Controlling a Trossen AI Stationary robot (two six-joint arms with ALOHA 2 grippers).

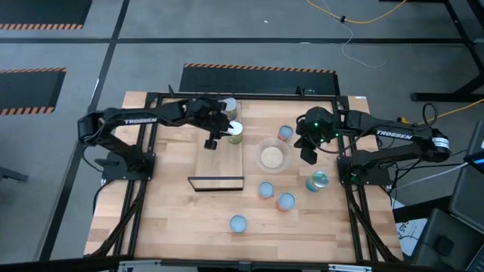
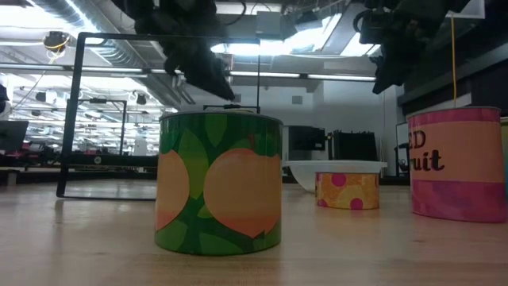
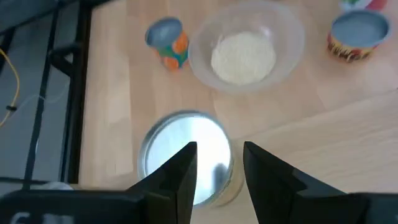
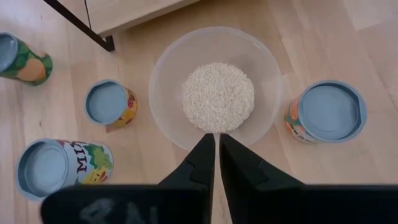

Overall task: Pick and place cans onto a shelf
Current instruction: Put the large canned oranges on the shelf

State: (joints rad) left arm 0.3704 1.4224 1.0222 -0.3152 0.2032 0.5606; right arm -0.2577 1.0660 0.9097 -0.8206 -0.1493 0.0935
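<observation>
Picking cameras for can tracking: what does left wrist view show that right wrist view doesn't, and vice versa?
Left wrist only: the silver-topped can right under the left end effector, whose fingers stand open above its top.

Right wrist only: the shelf corner with its black frame, a green-label can, and the right end effector, shut above the bowl.

Both: the clear bowl of pale grains and the blue-topped can beside it.

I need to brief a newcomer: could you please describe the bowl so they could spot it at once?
Start from the shelf in the middle of the table; the bowl sits just to its right. Unlike the small lidded cans around it, it is wide, clear, open-topped and holds pale grains.
</observation>
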